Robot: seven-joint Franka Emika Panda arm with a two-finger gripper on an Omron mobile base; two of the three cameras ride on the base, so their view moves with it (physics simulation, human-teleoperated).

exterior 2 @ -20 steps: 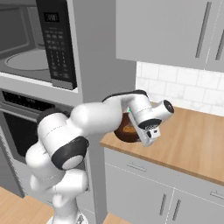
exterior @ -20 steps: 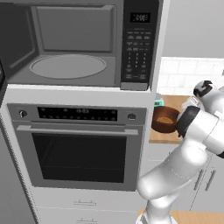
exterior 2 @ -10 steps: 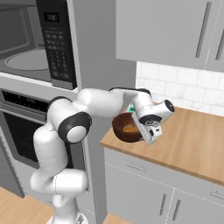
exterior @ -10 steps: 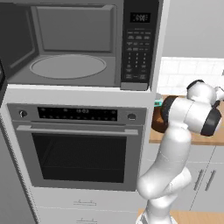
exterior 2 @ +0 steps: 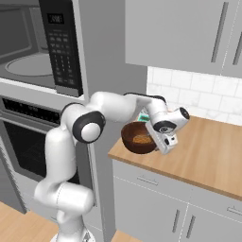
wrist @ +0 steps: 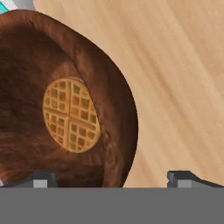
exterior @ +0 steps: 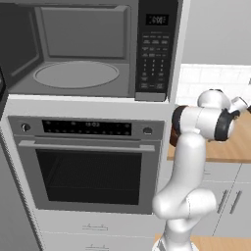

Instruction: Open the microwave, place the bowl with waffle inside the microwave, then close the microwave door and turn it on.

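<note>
The microwave (exterior: 73, 49) stands open, its grey cavity and round turntable (exterior: 76, 74) bare, the keypad panel (exterior: 154, 54) on its right. A dark strip at the left edge is the microwave door (exterior: 2, 93), swung out. The brown wooden bowl with waffle (exterior 2: 137, 137) sits on the left end of the wooden counter (exterior 2: 203, 151). My gripper (exterior 2: 161, 144) hangs open just over the bowl's right side. In the hand view the waffle (wrist: 71, 114) lies in the bowl (wrist: 26, 65). The bowl's rim runs between my fingertips (wrist: 41, 179), with the gripper (wrist: 113, 179) astride it.
A steel wall oven (exterior: 88, 166) with a bar handle sits under the microwave. Grey upper cabinets (exterior 2: 189, 33) hang above the counter, with a white tiled wall behind. A small teal thing (exterior 2: 143, 115) lies just behind the bowl. Drawers and doors (exterior 2: 156, 198) are below the counter.
The arm's elbow has swung up and toward the oven column. The hand has stayed close over the bowl's right side, jaws still open. The bowl has not moved.
</note>
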